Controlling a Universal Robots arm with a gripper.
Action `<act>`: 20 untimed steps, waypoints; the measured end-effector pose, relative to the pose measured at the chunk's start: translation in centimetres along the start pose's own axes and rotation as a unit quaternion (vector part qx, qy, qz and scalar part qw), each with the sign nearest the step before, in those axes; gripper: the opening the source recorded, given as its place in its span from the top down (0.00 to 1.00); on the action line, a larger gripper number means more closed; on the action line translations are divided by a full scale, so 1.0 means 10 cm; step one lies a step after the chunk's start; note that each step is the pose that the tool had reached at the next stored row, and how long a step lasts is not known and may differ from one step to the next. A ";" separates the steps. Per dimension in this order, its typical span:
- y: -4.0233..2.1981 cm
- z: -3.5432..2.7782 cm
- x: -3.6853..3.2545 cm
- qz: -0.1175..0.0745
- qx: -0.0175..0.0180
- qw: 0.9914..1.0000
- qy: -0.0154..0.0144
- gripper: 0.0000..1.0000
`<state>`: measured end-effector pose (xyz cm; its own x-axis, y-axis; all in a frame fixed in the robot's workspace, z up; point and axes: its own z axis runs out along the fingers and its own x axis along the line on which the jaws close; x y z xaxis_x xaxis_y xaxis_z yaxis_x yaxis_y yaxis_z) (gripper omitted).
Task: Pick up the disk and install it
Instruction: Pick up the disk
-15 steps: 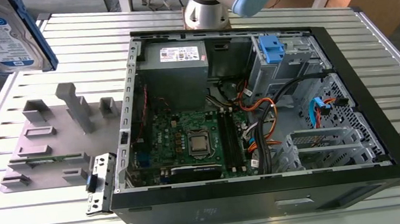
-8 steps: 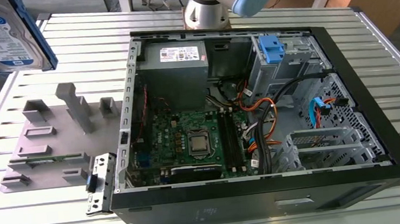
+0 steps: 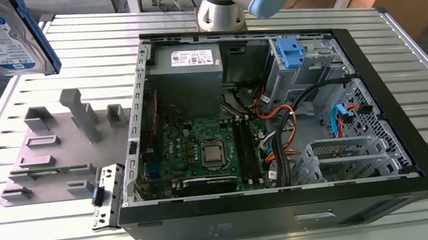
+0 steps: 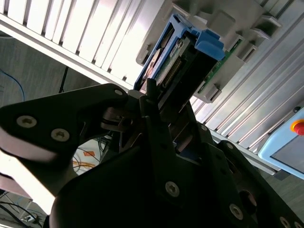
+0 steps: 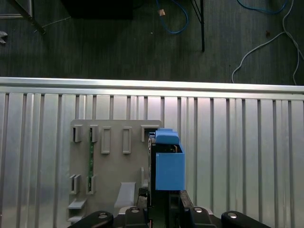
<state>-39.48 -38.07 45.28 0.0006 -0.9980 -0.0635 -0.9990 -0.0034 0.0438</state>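
Note:
The disk (image 3: 1, 37) hangs in the air at the exterior view's upper left, label facing the camera, with blue rails along its edges. It is above and behind the grey fixture plate (image 3: 53, 145), well away from the open computer case (image 3: 276, 120). In the second wrist view my gripper (image 4: 166, 109) is shut on the disk (image 4: 178, 57), which shows edge-on with its connector side and a blue tab outward. In the first wrist view the disk's blue rail (image 5: 168, 171) sticks out from my gripper (image 5: 159, 211) over the fixture plate (image 5: 109, 161).
The case lies open on the slatted metal table (image 3: 393, 46), with a grey power supply (image 3: 186, 70), a motherboard (image 3: 201, 150), cables and a drive bay with a blue latch (image 3: 289, 52). The arm's base (image 3: 227, 2) stands behind the case. A pendant with a red button (image 4: 287, 142) lies nearby.

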 end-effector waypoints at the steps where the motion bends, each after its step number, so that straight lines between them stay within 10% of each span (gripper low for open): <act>1: 0.000 0.000 0.000 0.000 0.000 1.000 0.000 0.65; 20: -0.019 -0.017 -0.001 0.000 0.000 1.000 0.000 0.65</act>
<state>-39.29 -38.07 45.44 0.0006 -0.9980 -0.0635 -0.9990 -0.0034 0.0438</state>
